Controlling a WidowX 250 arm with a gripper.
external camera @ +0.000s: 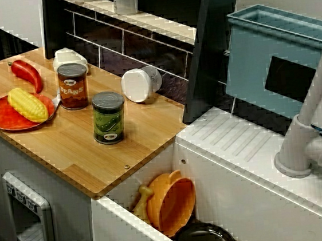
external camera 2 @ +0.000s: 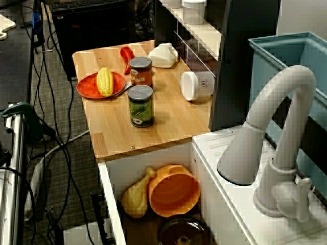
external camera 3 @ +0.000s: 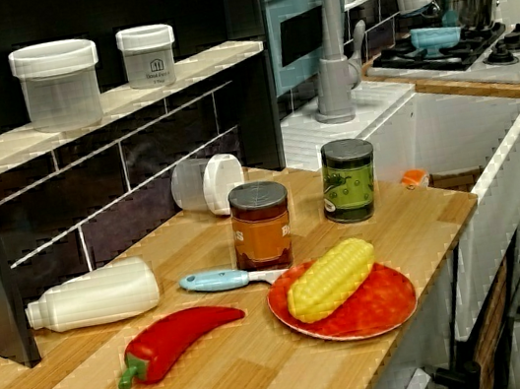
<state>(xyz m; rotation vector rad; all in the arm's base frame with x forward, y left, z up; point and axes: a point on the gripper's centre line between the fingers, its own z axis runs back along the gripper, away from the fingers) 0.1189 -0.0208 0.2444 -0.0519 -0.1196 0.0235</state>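
No gripper shows in any view. On the wooden counter (external camera 3: 270, 372) a red plate (external camera 3: 378, 304) carries a yellow corn cob (external camera 3: 332, 279). Behind it stand a brown beans can (external camera 3: 261, 226) and a green can (external camera 3: 348, 180), both upright. A red pepper (external camera 3: 170, 341), a blue-handled knife (external camera 3: 224, 279) and a white bottle (external camera 3: 97, 295) on its side lie to the left. A white jar (external camera 3: 206, 184) lies tipped by the tiled wall. From above, the same corn (external camera: 28, 104), beans can (external camera: 73, 86) and green can (external camera: 109, 117) show.
The sink beside the counter holds an orange bowl (external camera 2: 173, 191), a toy drumstick (external camera 2: 135, 196) and a dark pot (external camera: 205, 239). A grey faucet (external camera 2: 276, 132) arches over it, a blue bin (external camera: 269, 57) behind. Two containers (external camera 3: 57, 84) sit on the shelf. Cables cover the floor (external camera 2: 56, 127).
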